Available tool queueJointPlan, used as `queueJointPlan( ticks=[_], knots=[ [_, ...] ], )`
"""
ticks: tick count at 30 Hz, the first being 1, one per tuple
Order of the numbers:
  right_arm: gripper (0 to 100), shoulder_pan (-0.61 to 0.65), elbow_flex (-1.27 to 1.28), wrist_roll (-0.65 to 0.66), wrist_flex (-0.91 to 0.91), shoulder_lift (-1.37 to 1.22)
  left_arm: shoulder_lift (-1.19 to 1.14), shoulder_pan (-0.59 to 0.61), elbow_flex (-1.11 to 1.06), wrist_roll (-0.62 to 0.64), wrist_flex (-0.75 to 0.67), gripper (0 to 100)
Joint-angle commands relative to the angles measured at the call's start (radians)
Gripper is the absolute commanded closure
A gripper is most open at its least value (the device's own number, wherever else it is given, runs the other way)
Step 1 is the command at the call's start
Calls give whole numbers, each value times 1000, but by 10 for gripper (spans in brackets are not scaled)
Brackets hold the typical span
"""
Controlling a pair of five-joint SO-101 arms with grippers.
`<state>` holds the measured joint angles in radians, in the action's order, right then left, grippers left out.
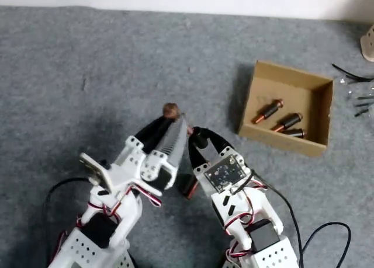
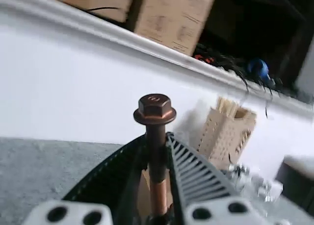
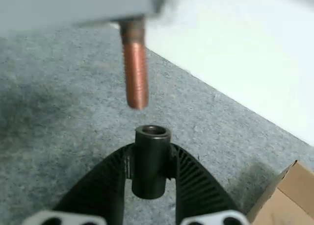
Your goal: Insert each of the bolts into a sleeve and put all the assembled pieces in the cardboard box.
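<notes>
1. The left gripper [image 2: 158, 139] is clenched on a copper-coloured metal bolt [image 2: 156, 122] with a hexagonal flange head. The jaws press on the shank under the head, and the head stands free beyond the fingertips.
2. The right gripper [image 3: 152, 154] is grasping a black cylindrical metal sleeve [image 3: 151, 159] by its sides, with the open bore turned toward the bolt.
3. In the right wrist view the threaded end of the bolt hangs just in front of the bore. It is apart from the bore and a little to one side of its axis. Both parts are held in the air over the grey felt surface [image 1: 87, 75], near the middle of the table.
4. The step in hand is, I judge, the insertion. To do it well, first bring the tip onto the centre of the bore and make the shank parallel to the sleeve. Then push slowly along this one line. If the tip meets the rim, it is better to go back a little and correct than to push harder, because the bolt can slip in the jaws.
5. The open brown cardboard box [image 1: 305, 98] lies on the right arm's side, well apart from both grippers. Three assembled pieces [image 1: 286, 122] already lie in it.
6. About writing: the bolt head carries a small raised mark which I cannot read. The brown cartons [image 2: 171, 16] behind the table have some print, too blurred to read.
</notes>
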<state>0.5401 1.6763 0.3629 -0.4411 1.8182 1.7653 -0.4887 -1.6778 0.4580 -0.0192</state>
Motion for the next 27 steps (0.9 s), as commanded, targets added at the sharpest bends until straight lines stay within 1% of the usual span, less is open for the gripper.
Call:
queueJointPlan(
  ticks=[1, 6, 11, 15, 21, 27],
  knots=[
    [993, -10, 128, -12, 36, 21, -5, 18, -21, 43, 3, 994],
    [993, -10, 128, -11, 36, 21, -7, 16, -21, 51, 40, 994],
    [993, -8, 128, -11, 39, 21, -7, 15, -21, 51, 38, 994],
    [993, -10, 128, -11, 56, 21, -7, -19, -21, 51, 37, 994],
    [993, -10, 128, -11, 54, 21, -7, -15, -21, 51, 37, 994],
    [993, -8, 128, -9, 53, 21, -8, -2, -21, 51, -29, 994]
  ],
)
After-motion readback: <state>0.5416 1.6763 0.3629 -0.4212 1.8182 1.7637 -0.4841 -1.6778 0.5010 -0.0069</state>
